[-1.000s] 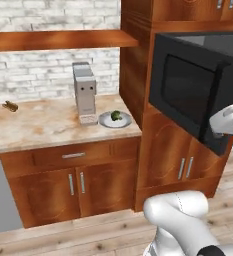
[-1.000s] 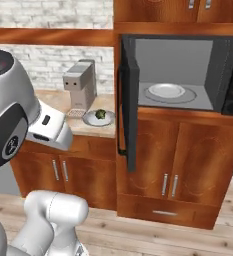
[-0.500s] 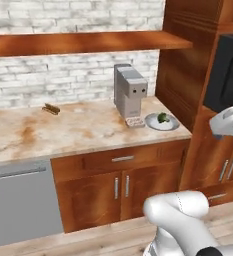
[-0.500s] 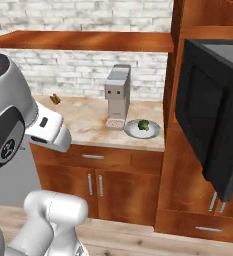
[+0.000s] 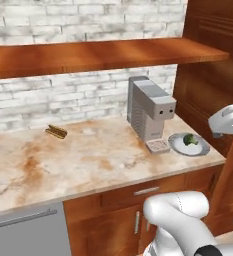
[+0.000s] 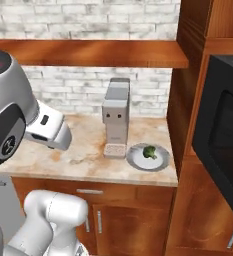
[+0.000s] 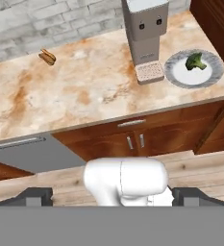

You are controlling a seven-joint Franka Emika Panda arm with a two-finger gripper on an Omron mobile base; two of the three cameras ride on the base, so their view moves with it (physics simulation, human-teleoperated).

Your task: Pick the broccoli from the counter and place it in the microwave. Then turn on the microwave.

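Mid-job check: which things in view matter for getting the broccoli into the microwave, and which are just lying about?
Job:
broccoli
counter
microwave

Lying about:
grey plate under the broccoli
coffee machine
brown pastry
wooden shelf

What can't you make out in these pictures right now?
- Microwave: cut off by the right edge of the right base view; its inside and buttons are hidden.
- Broccoli on the plate: its underside is hidden.
- Pastry: too small for detail.
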